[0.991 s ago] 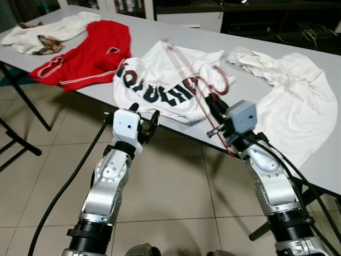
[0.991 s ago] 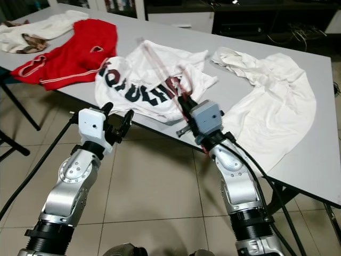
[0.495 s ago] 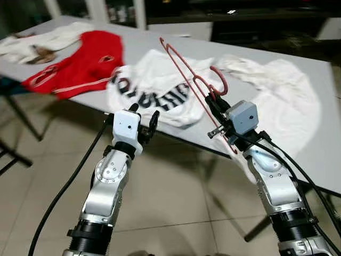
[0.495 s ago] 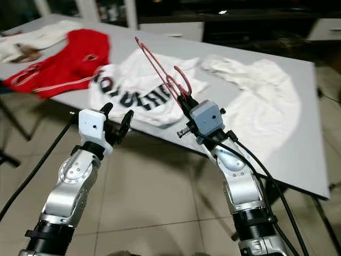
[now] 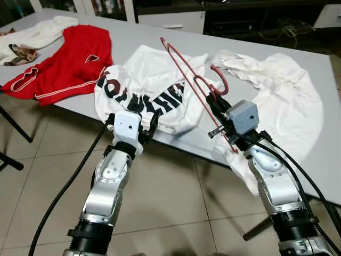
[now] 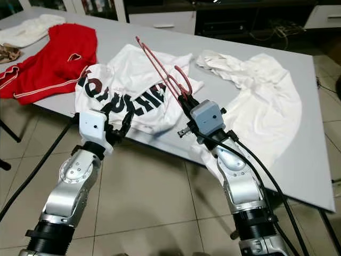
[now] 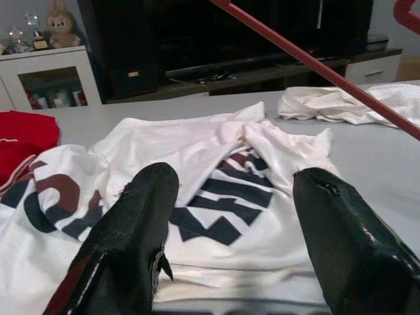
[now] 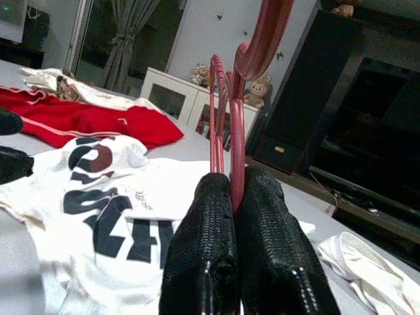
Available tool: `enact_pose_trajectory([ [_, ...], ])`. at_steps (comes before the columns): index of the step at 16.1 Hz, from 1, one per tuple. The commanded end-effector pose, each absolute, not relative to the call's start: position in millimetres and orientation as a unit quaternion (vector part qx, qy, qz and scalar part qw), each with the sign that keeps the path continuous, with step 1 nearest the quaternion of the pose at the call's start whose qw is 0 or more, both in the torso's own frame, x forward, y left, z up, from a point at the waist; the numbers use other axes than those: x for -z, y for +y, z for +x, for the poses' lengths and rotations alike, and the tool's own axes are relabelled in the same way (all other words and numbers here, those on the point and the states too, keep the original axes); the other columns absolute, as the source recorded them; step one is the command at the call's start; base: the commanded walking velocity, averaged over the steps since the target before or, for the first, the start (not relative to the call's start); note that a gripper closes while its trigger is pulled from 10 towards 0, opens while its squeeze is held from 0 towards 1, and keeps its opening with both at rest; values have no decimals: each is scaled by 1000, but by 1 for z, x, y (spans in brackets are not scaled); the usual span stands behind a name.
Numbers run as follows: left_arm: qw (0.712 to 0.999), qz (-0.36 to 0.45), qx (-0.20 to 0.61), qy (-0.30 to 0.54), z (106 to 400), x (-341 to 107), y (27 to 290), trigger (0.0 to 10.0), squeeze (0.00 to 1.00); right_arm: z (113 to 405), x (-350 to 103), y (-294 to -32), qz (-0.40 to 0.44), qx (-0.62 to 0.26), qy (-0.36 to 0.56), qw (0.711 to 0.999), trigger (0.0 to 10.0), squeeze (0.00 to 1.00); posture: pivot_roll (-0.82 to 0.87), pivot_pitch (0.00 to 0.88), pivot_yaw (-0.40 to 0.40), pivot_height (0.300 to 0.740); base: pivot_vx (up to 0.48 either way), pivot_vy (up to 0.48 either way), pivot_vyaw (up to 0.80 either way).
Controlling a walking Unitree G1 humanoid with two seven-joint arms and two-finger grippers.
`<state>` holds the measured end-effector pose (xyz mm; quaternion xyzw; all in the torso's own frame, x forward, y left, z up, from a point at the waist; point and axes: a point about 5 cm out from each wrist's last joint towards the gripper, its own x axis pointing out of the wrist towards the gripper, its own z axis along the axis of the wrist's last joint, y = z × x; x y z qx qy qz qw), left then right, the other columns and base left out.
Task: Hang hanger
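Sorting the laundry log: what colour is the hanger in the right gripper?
The hanger is red, clearest in the left eye view.

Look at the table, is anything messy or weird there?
Yes. The clothes lie crumpled on the table instead of hanging: a white shirt with letters, a red top and another white shirt that droops over the edge. The right gripper holds a bare red hanger in the air, with nothing on it.

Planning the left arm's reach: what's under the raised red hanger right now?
Under the red hanger, pinched in the right end effector, lies the white printed T-shirt on the grey table. The shirt covers the tabletop beneath, so anything under the cloth is hidden.
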<state>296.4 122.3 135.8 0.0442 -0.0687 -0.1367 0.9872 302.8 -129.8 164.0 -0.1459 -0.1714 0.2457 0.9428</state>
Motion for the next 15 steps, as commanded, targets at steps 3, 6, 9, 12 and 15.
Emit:
enact_pose_trajectory([
  [3,988,42,131,-68,296,-136,124,10000,0,303,-173,-127,-152,-250,-191,937,10000,0,-57,0,59,736,398,0,0],
  [6,988,42,131,-66,296,-134,124,10000,0,303,-172,-128,-153,-251,-190,937,10000,0,-56,0,56,736,402,0,0],
  [9,988,41,131,-67,296,-134,124,10000,0,303,-173,-129,-154,-250,-190,937,10000,0,-57,0,56,736,406,0,0],
  [12,988,42,131,-66,295,-133,125,10000,0,302,-172,-128,-152,-250,-190,937,10000,0,-56,0,57,736,406,0,0],
  [15,988,43,130,-66,295,-134,125,10000,0,303,-172,-128,-152,-251,-190,937,10000,0,-55,0,56,736,404,0,0],
])
